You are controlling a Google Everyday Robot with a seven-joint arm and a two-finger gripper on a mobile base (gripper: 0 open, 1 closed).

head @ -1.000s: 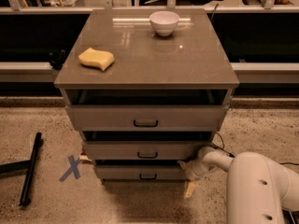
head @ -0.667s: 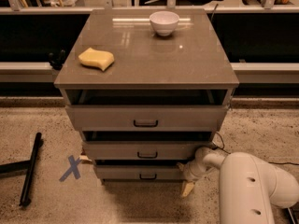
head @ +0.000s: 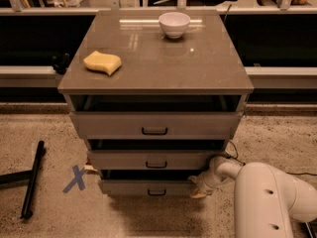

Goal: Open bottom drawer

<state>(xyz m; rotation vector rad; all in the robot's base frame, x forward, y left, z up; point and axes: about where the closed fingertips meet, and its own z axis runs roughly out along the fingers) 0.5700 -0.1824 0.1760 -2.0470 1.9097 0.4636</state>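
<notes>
Sitting at the right end of the bottom drawer (head: 130, 186), the gripper (head: 199, 189), open or closed I cannot tell, has the black pull (head: 156, 193) toward the drawer's centre.

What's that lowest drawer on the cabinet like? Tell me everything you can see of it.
The bottom drawer is the lowest of three in the cabinet, just above the speckled floor. Its front is flat, grey-beige and smooth, like laminate, with a small black rectangular pull at centre. A dark gap shows above it. It looks barely pulled out, and its inside is hidden. The robot's gripper sits against the front's right-hand end as pictured, apparently touching it.
</notes>
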